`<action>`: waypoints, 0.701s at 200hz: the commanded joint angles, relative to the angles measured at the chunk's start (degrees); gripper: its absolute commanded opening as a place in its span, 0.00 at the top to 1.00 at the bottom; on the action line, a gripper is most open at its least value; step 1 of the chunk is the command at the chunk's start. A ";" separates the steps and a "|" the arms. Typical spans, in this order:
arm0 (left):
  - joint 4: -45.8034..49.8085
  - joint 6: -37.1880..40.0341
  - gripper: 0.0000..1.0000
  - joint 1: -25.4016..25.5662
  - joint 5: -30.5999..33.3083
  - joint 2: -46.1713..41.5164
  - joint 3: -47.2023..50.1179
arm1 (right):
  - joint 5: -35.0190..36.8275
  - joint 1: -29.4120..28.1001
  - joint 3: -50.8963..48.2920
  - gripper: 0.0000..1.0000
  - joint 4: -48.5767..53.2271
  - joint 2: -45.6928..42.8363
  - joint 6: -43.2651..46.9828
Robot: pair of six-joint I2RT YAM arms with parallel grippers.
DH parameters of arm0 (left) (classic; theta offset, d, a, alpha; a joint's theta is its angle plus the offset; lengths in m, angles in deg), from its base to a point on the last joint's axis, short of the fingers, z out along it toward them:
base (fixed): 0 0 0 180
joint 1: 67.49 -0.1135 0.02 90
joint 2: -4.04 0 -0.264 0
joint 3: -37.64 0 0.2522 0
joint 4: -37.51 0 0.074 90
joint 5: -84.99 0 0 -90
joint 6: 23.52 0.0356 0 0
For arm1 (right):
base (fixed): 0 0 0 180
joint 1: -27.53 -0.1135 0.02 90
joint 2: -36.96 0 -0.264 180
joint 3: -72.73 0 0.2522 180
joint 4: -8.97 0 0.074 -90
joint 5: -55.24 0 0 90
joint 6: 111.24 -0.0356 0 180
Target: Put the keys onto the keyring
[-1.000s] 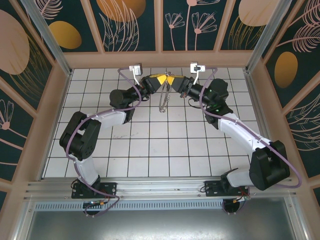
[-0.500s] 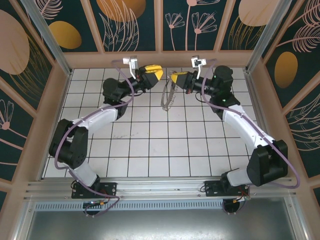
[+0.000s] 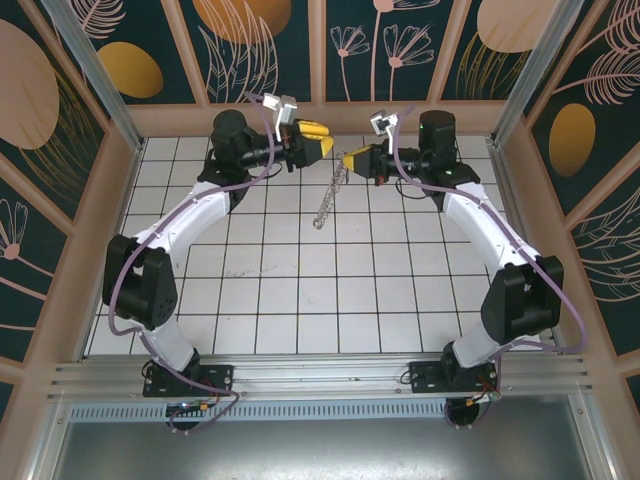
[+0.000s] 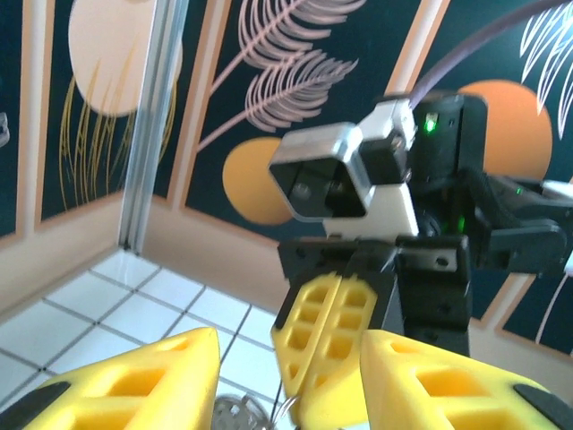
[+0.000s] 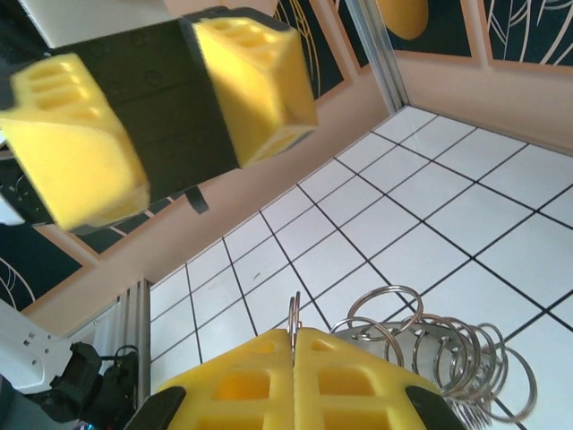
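Up near the far wall, the right pincer (image 3: 352,160) is clenched on the top ring of the keyring (image 3: 328,195), whose linked rings dangle over the white tiled tabletop (image 3: 300,290). Just beside it, the left pincer (image 3: 318,140) faces it, released and empty. There are no keys to pick out among the rings.

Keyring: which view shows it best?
Right wrist: the keyring shows large, its linked rings distinct, one pinched in the shut right gripper. Top external shows the keyring small, dangling from that gripper. Left wrist catches a sliver of ring at the bottom edge.
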 commanded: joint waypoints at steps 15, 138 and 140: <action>15.03 9.41 0.55 -0.42 -7.19 4.37 -7.00 | -5.23 1.39 4.82 1.00 5.59 2.73 6.63; 23.37 14.23 0.56 -0.68 -12.61 10.56 -12.29 | -6.67 1.75 7.24 1.00 7.27 6.83 8.03; 23.37 14.23 0.56 -0.68 -12.76 10.62 -12.30 | -6.72 1.70 7.24 1.00 7.23 6.80 8.06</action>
